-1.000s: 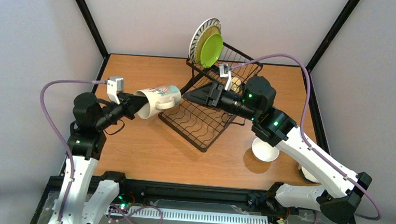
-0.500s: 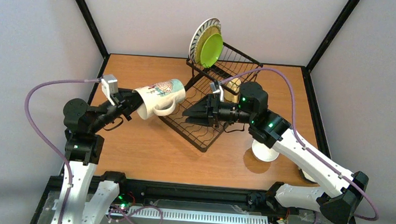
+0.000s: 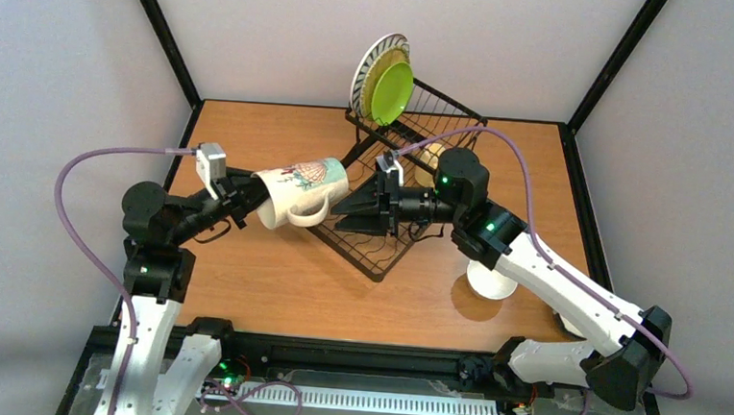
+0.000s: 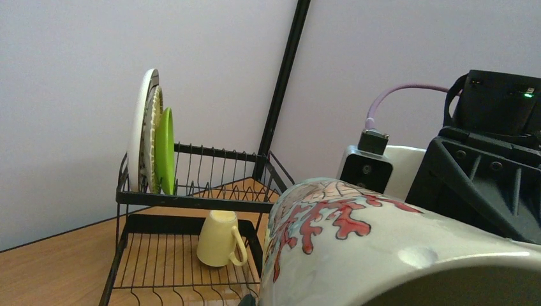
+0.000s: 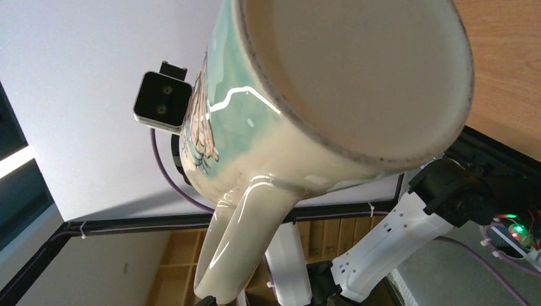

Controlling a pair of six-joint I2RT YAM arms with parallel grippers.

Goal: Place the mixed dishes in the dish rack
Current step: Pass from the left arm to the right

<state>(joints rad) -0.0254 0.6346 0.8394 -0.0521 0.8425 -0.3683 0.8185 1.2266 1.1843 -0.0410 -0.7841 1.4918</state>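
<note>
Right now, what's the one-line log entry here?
left fingers: shut on painted mug, aloft by rack | right fingers: open, facing painted mug | rack: three plates, one plain mug

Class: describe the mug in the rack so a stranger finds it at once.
Find the black wire rack. On its floor, below the upright plates, sits a mug. It is plain cream, unlike the painted mug held aloft.

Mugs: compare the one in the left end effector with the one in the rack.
The held mug is painted red and teal; the racked mug is plain cream. The held mug hangs tipped sideways in the left end effector; the racked mug stands in the dish rack. Both have one handle.
</note>
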